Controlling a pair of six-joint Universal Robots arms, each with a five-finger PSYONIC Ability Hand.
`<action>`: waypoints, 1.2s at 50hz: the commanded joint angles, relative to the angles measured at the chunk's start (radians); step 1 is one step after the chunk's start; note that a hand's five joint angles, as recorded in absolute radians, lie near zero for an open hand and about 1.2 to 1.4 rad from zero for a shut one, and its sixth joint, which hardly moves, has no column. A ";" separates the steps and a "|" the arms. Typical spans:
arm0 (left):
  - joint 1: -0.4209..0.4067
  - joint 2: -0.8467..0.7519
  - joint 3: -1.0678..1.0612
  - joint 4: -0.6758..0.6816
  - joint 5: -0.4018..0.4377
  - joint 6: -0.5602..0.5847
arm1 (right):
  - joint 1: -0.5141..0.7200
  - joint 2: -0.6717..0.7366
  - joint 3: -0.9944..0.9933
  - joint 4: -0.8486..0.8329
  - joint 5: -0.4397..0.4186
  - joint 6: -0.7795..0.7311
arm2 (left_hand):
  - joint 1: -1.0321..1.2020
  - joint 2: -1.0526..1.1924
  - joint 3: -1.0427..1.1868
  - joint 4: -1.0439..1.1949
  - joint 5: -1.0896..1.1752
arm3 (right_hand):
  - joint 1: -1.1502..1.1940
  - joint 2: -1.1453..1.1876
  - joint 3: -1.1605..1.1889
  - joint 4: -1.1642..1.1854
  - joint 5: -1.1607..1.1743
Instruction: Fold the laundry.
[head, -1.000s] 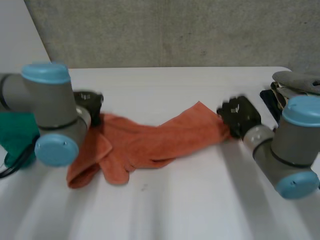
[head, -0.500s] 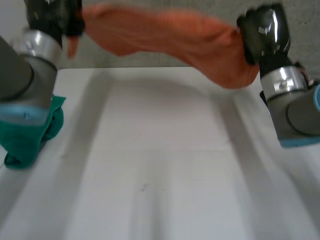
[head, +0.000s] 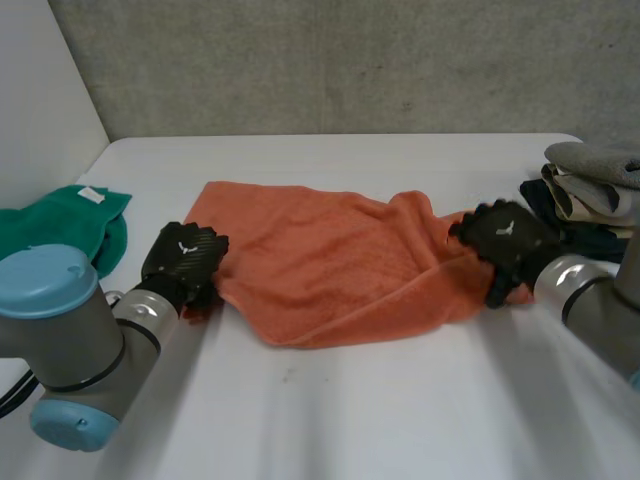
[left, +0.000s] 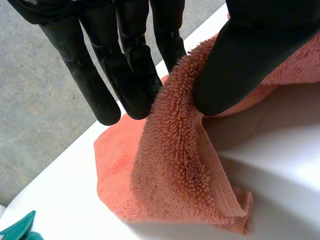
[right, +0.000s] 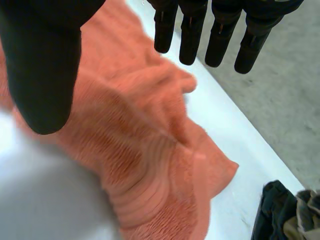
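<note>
I see a rough grey concrete wall (head: 350, 60) across the top, a white panel (head: 40, 100) upper left, the white table (head: 330, 420) below.

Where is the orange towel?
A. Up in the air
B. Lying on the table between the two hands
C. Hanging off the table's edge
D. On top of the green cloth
B: the orange towel lies spread on the white table, with the left hand at one end of it and the right hand at the other.
</note>
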 joint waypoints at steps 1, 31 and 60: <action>0.014 0.018 -0.037 0.014 0.002 -0.008 | -0.006 0.024 -0.291 0.355 0.002 0.139 | 0.261 0.199 0.202 0.197 0.245 | -0.054 -0.070 -0.052 -0.043 -0.029; 0.042 -0.077 0.006 0.052 0.011 0.005 | 0.063 0.511 -0.810 0.627 0.171 0.041 | -0.146 -0.208 -0.205 -0.210 -0.161 | 0.558 0.542 0.560 0.569 0.583; 0.078 -0.097 0.024 0.040 -0.061 0.054 | -0.072 0.141 -0.358 0.331 0.077 0.058 | -0.604 -0.667 -0.663 -0.669 -0.620 | 0.322 0.306 0.324 0.332 0.347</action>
